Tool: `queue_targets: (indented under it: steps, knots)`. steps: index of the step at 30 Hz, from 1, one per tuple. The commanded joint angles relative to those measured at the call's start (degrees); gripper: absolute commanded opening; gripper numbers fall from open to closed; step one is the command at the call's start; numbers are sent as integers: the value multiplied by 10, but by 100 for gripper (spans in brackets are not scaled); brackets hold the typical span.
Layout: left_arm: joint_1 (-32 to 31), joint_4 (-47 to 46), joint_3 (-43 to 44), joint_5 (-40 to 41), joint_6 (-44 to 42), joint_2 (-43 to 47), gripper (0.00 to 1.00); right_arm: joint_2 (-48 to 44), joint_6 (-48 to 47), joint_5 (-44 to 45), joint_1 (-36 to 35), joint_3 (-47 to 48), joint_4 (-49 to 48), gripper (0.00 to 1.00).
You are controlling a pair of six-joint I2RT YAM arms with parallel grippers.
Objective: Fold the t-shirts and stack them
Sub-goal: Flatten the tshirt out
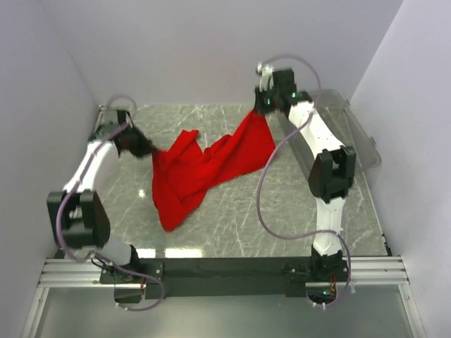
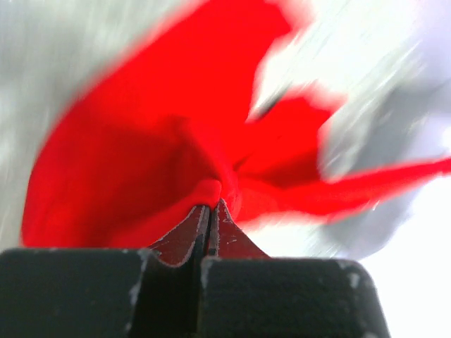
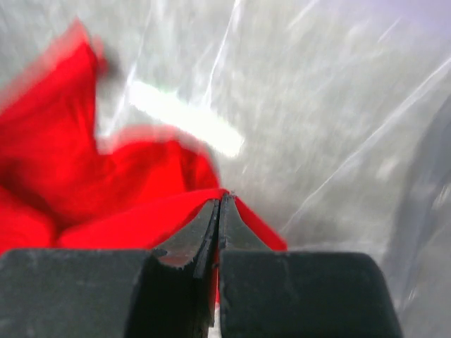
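Observation:
A red t-shirt (image 1: 201,172) hangs stretched between my two grippers above the marble table, its lower part drooping onto the table at the middle left. My left gripper (image 1: 149,150) is shut on the shirt's left edge; in the left wrist view the closed jaws pinch the red cloth (image 2: 141,162) at their tips (image 2: 213,203). My right gripper (image 1: 258,109) is shut on the shirt's right corner, held high at the back; in the right wrist view the red fabric (image 3: 84,190) drapes over the closed tips (image 3: 220,199).
A clear plastic bin (image 1: 352,134) stands at the right back of the marble table (image 1: 282,225), behind my right arm. White walls enclose the left, back and right sides. A black rail runs along the near edge.

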State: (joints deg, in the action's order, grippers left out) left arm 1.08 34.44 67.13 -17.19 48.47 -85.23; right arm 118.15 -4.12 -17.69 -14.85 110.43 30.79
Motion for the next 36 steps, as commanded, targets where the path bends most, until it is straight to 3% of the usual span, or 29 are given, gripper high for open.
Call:
queue_targets:
  steps: [1,3,4,5,6,9,11,15,20,25,29,36]
  knots:
    - [46,-69,165,-29,0,-93,0,80,2,16,4,242,30,0]
    - [52,-82,301,-44,20,-162,0,148,12,34,5,398,34,0]
    - [55,-96,350,-56,31,-184,0,155,17,42,5,413,12,0]
    - [56,-96,402,-57,54,-205,0,134,22,60,4,405,-21,0]
    - [59,-92,508,-59,64,-242,0,110,31,67,4,341,-111,0]
    - [74,-109,666,-70,102,-284,0,24,65,91,13,272,-252,0]
    - [96,-196,676,-92,143,-254,0,3,108,99,38,294,-276,0]
    - [144,-335,586,-113,179,-155,1,-51,183,79,78,272,-312,0]
    - [163,-336,496,-183,141,-65,0,-161,168,-6,91,123,-363,0]
    - [164,-407,220,-245,105,48,1,-245,113,-133,91,-80,-348,0]
    - [165,-330,16,-274,40,128,1,-286,50,-190,84,-237,-301,0]
    - [166,-186,-221,-289,-112,214,1,-359,-75,-180,75,-509,-238,0]
